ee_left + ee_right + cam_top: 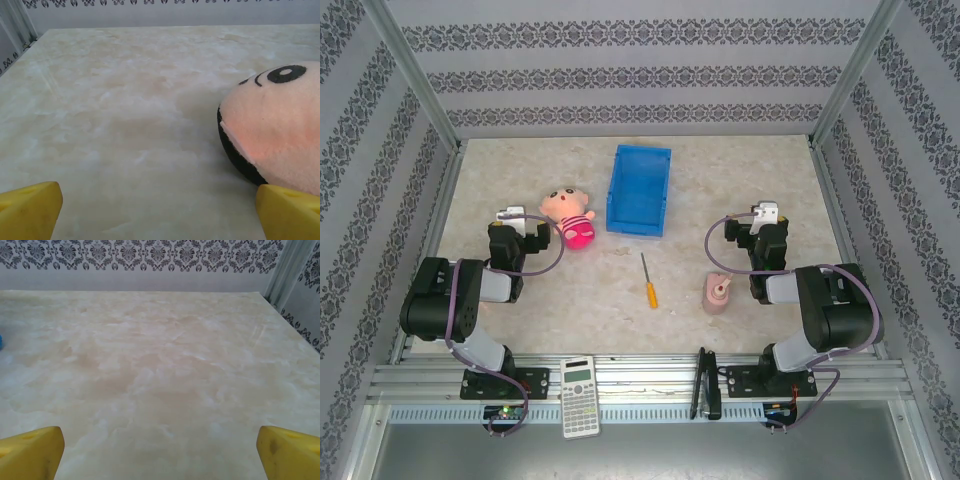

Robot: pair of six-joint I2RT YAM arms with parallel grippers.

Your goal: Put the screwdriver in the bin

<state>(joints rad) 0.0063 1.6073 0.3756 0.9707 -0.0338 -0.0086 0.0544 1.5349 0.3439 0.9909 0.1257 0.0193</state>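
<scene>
- The screwdriver (pixel 649 281) lies flat on the marbled bench (pixel 740 170), outside the bin (pixel 637 226) and a short way off its near wall. Its silver shaft points towards the bin and its orange handle towards the arm bases.
- The blue bin sits open-topped at the far middle of the bench, its floor bare.
- We see the left fingers (pixel 517 222) to the left of the bin and nearer the arm bases than it. They are spread wide, with bare bench between the yellow tips at the bottom corners of the left wrist view.
- A plush doll (pixel 570 218) with a peach face and pink body lies just beside the bin's near-left corner. In the left wrist view its head (pixel 275 125) sits just beside the right-hand tip; we cannot tell whether the two touch.
- The right fingers (pixel 761 222) are poised to the right of the bin, about level with its near wall. They too are spread wide, with nothing held between them.
- From the right wrist a sliver of blue, the bin's edge (pixel 1 342), shows at the left border.
- A pale pink bottle (pixel 717 295) rests on the bench, near-right of the bin and level with the screwdriver's handle.
- A grey calculator (pixel 580 396) and a black tool (pixel 705 383) lie on the metal rail between the arm bases, well apart from the bin.
</scene>
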